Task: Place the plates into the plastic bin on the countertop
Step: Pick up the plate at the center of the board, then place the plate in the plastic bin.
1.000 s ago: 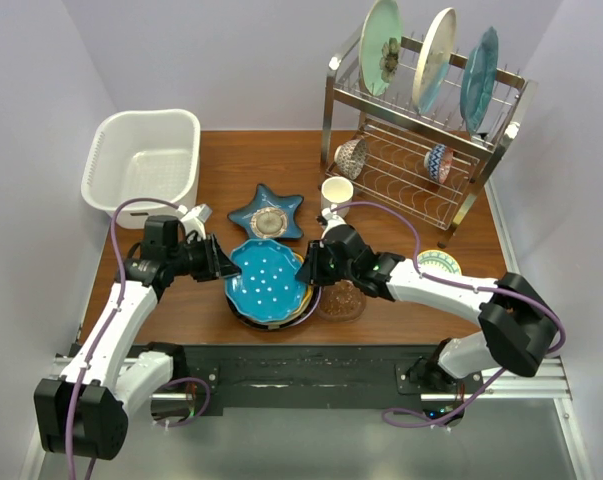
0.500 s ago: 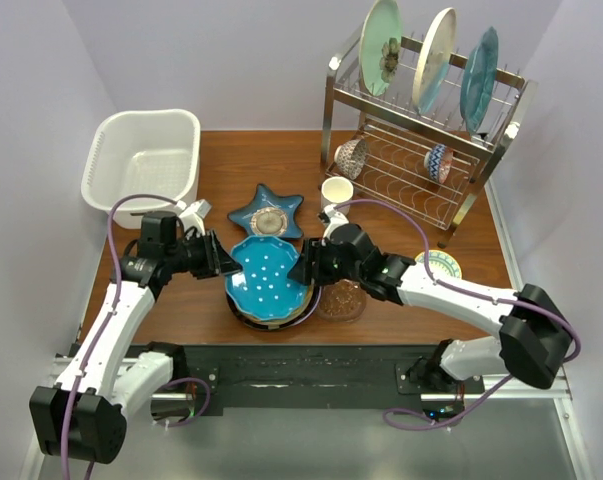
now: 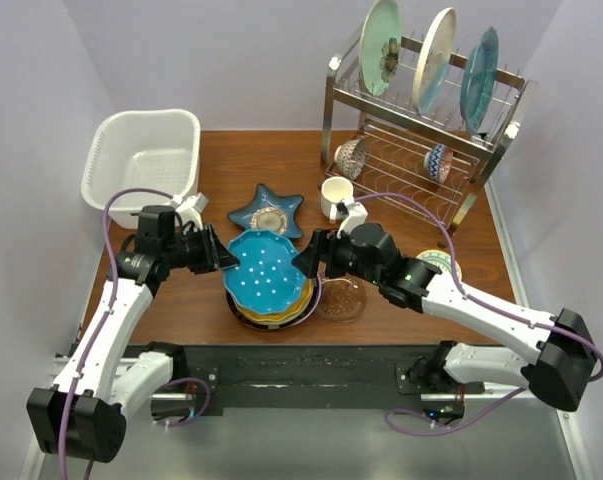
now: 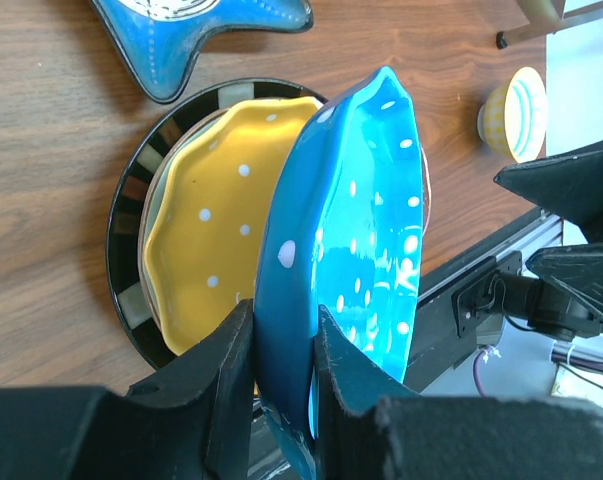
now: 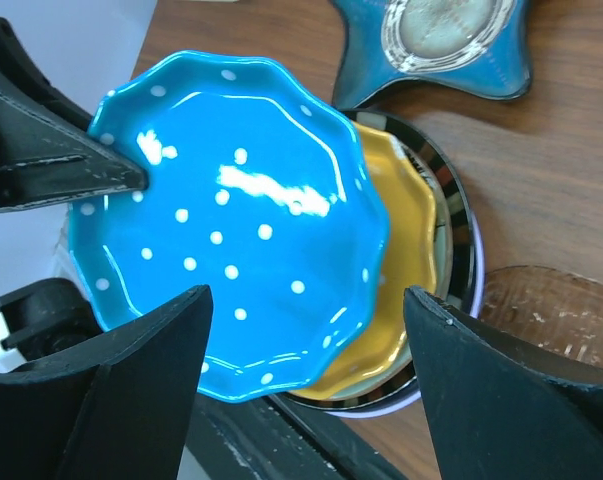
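Note:
A blue plate with white dots (image 3: 266, 272) hangs tilted over a stack, and my left gripper (image 3: 221, 262) is shut on its left rim. The left wrist view shows that plate (image 4: 361, 200) pinched edge-on between my fingers (image 4: 231, 360). Below lie an orange scalloped plate (image 4: 216, 220) and a black-rimmed plate (image 4: 131, 200). My right gripper (image 3: 306, 262) stands open just right of the blue plate (image 5: 241, 250), touching nothing. A blue star-shaped dish (image 3: 267, 212) sits behind the stack. The white plastic bin (image 3: 146, 160) stands empty at the countertop's (image 3: 251, 160) back left.
A steel wire dish rack (image 3: 421, 150) at the back right holds three upright plates on top and two bowls below. A cream mug (image 3: 336, 192) stands before it. A brown glass dish (image 3: 341, 298) and a small yellow bowl (image 3: 439, 263) lie right of the stack.
My right gripper has opened, let go of the blue plate's right rim and risen. The left gripper keeps the plate and has raised it a little.

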Motion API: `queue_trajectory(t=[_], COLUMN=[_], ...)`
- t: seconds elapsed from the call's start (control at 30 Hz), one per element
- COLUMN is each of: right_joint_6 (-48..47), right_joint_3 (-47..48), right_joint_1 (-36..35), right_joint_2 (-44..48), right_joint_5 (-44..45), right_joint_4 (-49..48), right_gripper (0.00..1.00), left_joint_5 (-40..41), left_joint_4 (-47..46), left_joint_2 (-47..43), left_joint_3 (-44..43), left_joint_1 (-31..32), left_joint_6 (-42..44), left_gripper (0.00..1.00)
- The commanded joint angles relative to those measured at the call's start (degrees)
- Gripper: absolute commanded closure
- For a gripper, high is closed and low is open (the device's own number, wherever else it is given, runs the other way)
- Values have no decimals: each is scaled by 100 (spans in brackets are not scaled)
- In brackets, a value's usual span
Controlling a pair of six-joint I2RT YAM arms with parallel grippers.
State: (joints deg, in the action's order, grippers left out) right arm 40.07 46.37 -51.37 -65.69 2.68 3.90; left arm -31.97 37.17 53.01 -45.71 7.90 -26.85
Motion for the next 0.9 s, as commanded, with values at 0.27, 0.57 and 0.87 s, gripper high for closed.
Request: queue_trajectory(t=[0.27,0.57,0.87], right_joint_6=[-255,-228,-219], right_joint_3=[-137,-225,-348], right_joint_1=[-30,-30,-30], right_joint_2=[127,-23,-31], right_joint_5=[251,137,154], right_joint_4=[146,102,-38], right_gripper=[15,14,1], left_joint_5=[-346,-48,472], left_joint_4=[-474,-842,-1202], left_joint_2=[191,631,1176], left_joint_3=[-824,-1150,-1756], left_joint_1=[-52,-105,-184], left_joint_6=[-294,-452,-663], left_gripper=[100,100,100])
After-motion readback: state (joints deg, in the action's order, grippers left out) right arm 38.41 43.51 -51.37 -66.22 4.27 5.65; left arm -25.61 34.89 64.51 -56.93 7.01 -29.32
